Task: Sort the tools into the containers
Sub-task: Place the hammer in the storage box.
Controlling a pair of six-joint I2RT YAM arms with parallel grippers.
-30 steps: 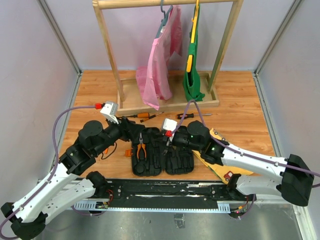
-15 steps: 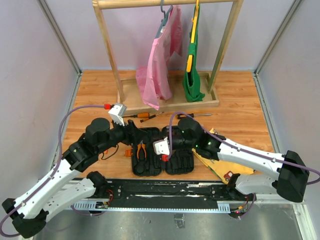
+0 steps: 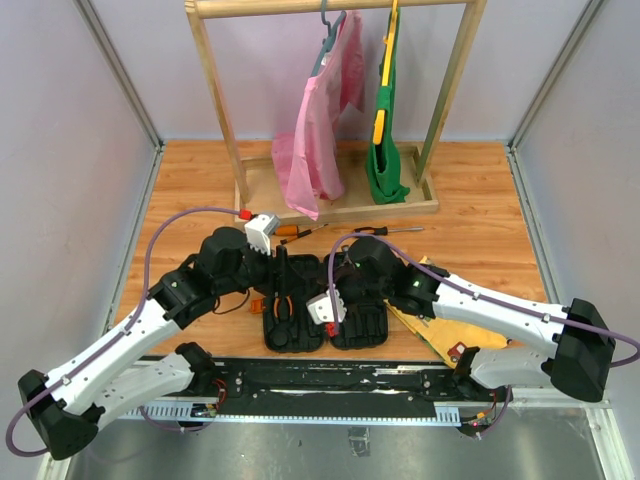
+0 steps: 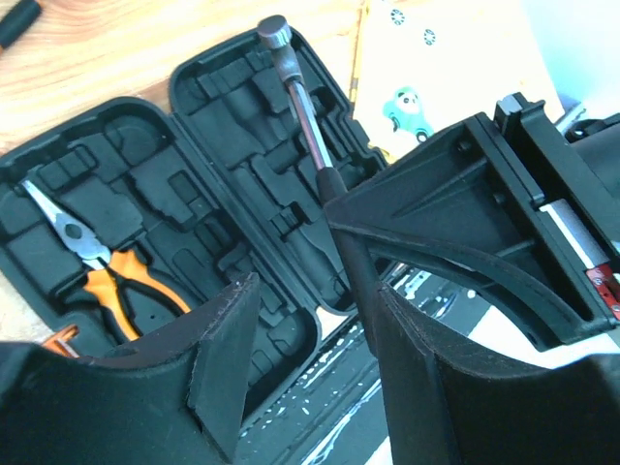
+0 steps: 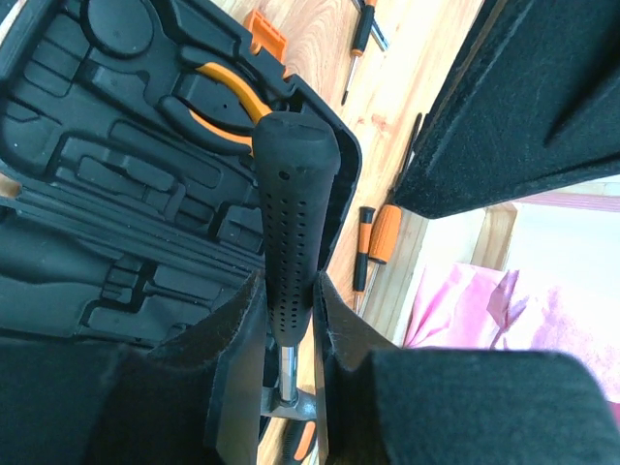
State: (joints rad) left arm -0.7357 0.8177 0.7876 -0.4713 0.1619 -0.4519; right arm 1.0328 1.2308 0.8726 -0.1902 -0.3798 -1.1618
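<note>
Over the last second the left gripper [image 4: 308,334] has slid in from the left of the top view to hang above the left half of the tool case [image 3: 300,335], its fingers about half open with the hammer's handle between them. Below it the orange-handled pliers [image 4: 116,281] already lie in their moulded slot, glossy grips against matte black plastic. Towards the centre, the hammer [image 4: 308,107] now lies low over the right half, its bright steel head and thin shaft pointing to the top of the left wrist view. The right gripper [image 5: 288,310] has swung round and down from its earlier raised pose, and its fingers clamp the black, rubbery, perforated handle. That suggests the hammer is about to be handed over, with the left arm ready to take it. The screwdrivers [image 3: 288,231] wait on the wood-grain table [image 3: 480,200] above the case. The flat yellow board [image 3: 430,325] sits at right.
</note>
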